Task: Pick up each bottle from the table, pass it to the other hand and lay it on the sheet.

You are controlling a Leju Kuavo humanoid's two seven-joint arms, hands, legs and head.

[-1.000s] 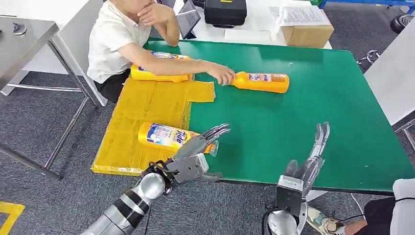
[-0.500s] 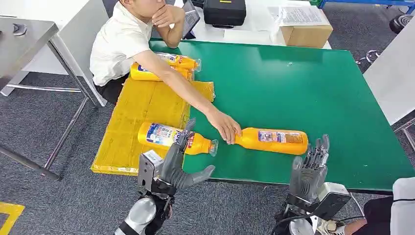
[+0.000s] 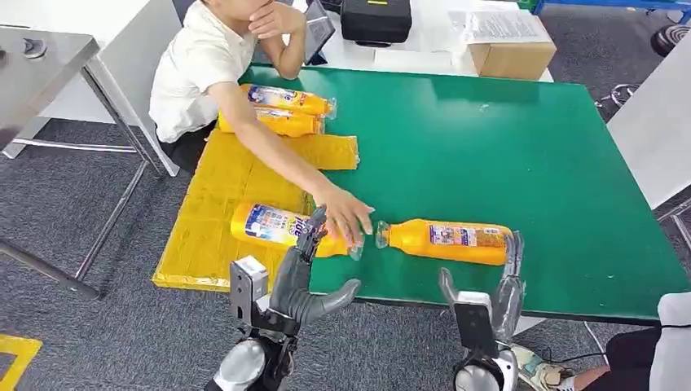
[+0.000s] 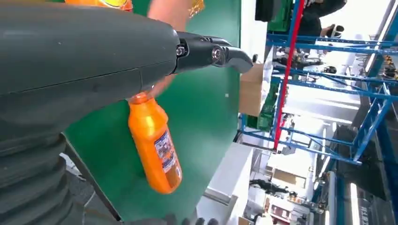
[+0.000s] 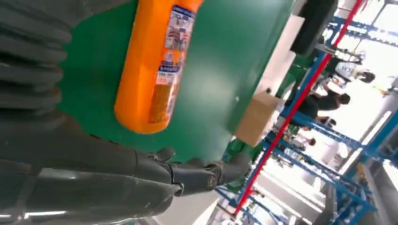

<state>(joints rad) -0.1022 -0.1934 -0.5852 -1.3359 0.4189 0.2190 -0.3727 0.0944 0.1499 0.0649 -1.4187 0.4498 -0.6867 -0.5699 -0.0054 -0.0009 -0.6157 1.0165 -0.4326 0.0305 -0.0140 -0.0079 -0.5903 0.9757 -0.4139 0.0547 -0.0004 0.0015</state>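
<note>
The orange bottle (image 3: pixel 444 242) to be fetched lies on its side on the green table (image 3: pixel 505 147), close to the near edge, its long axis running across the robot's front — cap toward the robot's left, base toward its right. A person's hand (image 3: pixel 346 214) rests just beside the cap, between this bottle and the labelled bottle (image 3: pixel 277 226) that lies half on the yellow sheet (image 3: pixel 220 220).

The right hand (image 3: pixel 489 297) stands upright at the table's near edge, just below the base end of the bottle, fingers spread apart and holding nothing; its fingertips reach up beside the base, and I judge them near but not touching, though the head view is too flat to be sure. In the right wrist view the bottle's base (image 5: pixel 141 117) sits just off the extended dark fingers (image 5: pixel 202 173).

The left hand (image 3: pixel 301 281) is likewise empty with fingers apart, raised in front of the labelled bottle on the sheet and farther from the lone bottle's body.

So the right hand is the nearer one — the pickup looks like its job, closing across the bottle's width near the base, with the person's hand clear of that end. Two more bottles (image 3: pixel 285 110) lie at the sheet's far end.
</note>
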